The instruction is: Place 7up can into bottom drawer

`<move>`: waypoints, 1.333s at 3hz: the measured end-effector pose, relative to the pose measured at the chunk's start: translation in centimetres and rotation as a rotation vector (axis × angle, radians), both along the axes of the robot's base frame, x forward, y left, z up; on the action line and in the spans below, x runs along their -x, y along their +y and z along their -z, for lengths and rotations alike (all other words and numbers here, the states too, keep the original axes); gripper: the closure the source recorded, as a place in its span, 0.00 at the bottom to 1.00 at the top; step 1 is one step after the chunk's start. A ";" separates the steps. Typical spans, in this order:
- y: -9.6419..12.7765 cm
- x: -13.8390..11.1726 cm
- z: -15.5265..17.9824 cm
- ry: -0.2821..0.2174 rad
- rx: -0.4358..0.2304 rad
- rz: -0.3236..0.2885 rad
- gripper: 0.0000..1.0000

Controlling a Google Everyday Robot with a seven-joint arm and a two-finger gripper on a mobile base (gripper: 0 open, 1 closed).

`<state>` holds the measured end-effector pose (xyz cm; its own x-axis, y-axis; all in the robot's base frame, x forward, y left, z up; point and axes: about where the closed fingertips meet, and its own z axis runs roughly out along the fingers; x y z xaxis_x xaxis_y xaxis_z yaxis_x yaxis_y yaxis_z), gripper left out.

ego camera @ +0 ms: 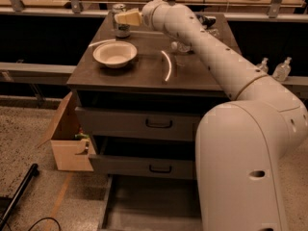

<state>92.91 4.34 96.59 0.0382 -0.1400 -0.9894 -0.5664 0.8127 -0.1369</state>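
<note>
Gripper (pixel 127 18) at the far left corner of the cabinet top (pixel 144 78), carried level on the outstretched arm (pixel 207 47) and overlapping the upper part of the can (pixel 121 30). Whether it is parted or clamped on the can cannot be told.

Camera view: the can is shown upright on the top, just behind the bowl (pixel 114 53) and near the back and left edges. The bottom drawer (pixel 149 208) is shown pulled out at floor level with its grey floor exposed, below the two handled drawers.

The step in hand is judged to be the grasp, as the can is not yet lifted. For the next move a firm hold is called for. A straight lift above the bowl rim is then needed, followed by a carry forward past the front edge and a long descent to the drawer.

Little margin is left at the left edge, where a sideways nudge could send the can off the top. A clear bottle (pixel 179 46) is seen close under the arm. The right part of the drawer is hidden by the robot's body (pixel 245 167), and a cardboard box (pixel 67 146) stands to its left. Open room is offered mainly over the drawer's left and middle floor.
</note>
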 end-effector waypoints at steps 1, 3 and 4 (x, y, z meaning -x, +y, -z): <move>0.9 -0.8 1.1 0.012 -0.013 0.001 0.00; 2.4 -1.1 3.5 0.055 -0.003 -0.037 0.00; 3.0 -1.5 4.0 0.065 0.007 -0.044 0.00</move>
